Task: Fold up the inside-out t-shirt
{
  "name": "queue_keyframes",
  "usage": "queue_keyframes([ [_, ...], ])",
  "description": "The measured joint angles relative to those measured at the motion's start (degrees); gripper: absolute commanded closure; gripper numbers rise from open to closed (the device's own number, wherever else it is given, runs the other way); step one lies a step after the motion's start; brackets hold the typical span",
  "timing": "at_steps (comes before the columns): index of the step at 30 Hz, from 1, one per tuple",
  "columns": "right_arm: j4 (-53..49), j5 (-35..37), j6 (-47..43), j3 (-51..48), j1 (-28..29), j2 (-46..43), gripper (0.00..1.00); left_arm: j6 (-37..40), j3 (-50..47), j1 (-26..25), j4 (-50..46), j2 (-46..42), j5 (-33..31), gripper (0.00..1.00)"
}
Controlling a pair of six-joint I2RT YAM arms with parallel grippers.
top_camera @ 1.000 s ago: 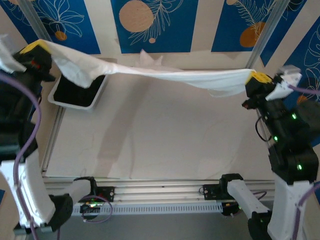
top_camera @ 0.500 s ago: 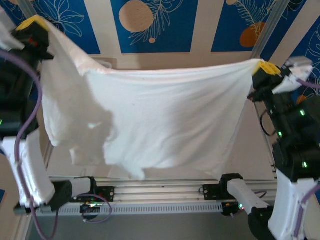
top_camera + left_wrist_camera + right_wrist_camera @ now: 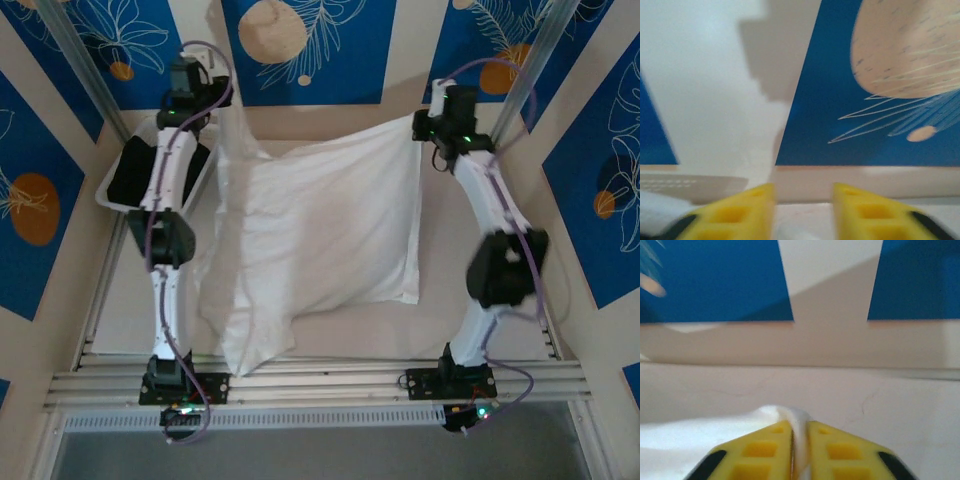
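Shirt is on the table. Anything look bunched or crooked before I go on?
Yes. The t-shirt lies smooth on its right half, but its left side is bunched into a long rumpled ridge running toward the near edge of the table. The right gripper pinches the far right corner.

cream-painted back wall (image 3: 400, 50) hung with deep blue printed panels (image 3: 340, 60), each with a pale orange disc (image 3: 272, 30) and thin white leaf lines. the side walls carry the same blue panels, with an orange disc at left (image 3: 35, 210) and at right (image 3: 605, 200). 2 slanted aluminium posts (image 3: 85, 65) (image 3: 535, 60) rise at the far corners. off-white matte counter (image 3: 380, 335), edged near the camera by silver aluminium rails (image 3: 320, 385) and a white slotted cable duct (image 3: 320, 417); grey floor (image 3: 320, 455) below. even light, with a soft grey shadow on the cream wall (image 3: 775, 55).
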Motion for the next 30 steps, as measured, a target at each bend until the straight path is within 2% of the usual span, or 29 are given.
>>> queue_keyframes([
  [2,-3.04,0.68,0.96,6.25,-0.07,8.46,0.58,-0.57,3.48,-0.24,-1.49,4.96,-0.26,0.35],
  [4,-7.32,1.16,1.86,6.95,-0.22,11.58,0.54,-0.7,-0.35,-0.52,-3.48,4.81,-0.37,0.32],
  [7,-11.41,1.42,3.52,-0.31,-0.13,8.07,0.52,-0.39,-20.65,-1.57,-0.07,-5.27,-0.85,0.32],
  [10,-13.77,2.29,6.34,-16.0,0.87,-3.96,0.52,0.26,-47.8,-5.2,8.17,-21.16,0.33,0.34],
  [13,-15.74,2.89,10.1,-32.06,4.39,-17.94,0.52,3.69,-70.05,-13.53,19.56,-36.2,4.63,0.35],
  [15,-16.65,1.4,12.9,-41.16,6.95,-24.94,0.52,8.22,-80.11,-21.42,26.71,-42.62,8.15,0.37],
  [17,-17.57,-0.66,15.65,-48.24,7.61,-28.81,0.51,13.38,-86.4,-29.42,31.52,-45.03,10.99,0.37],
  [19,-18.36,-2.19,18.38,-53.75,7.41,-30.62,0.51,18.4,-89.48,-36.72,33.51,-44.3,12.41,0.38],
  [22,-19.54,-2.99,21.7,-58.8,7.32,-31.19,0.51,25.05,-89.9,-44.17,33.31,-39.87,12.81,0.4],
  [27,-19.39,-2.99,24.61,-61.68,7.34,-31.04,0.51,31.91,-87.12,-49.31,31.15,-31.21,11.5,0.43],
  [30,-18.71,-3.02,25.22,-61.77,7.19,-30.34,0.53,34.58,-84.72,-50.9,29.7,-26.84,9.51,0.5],
])
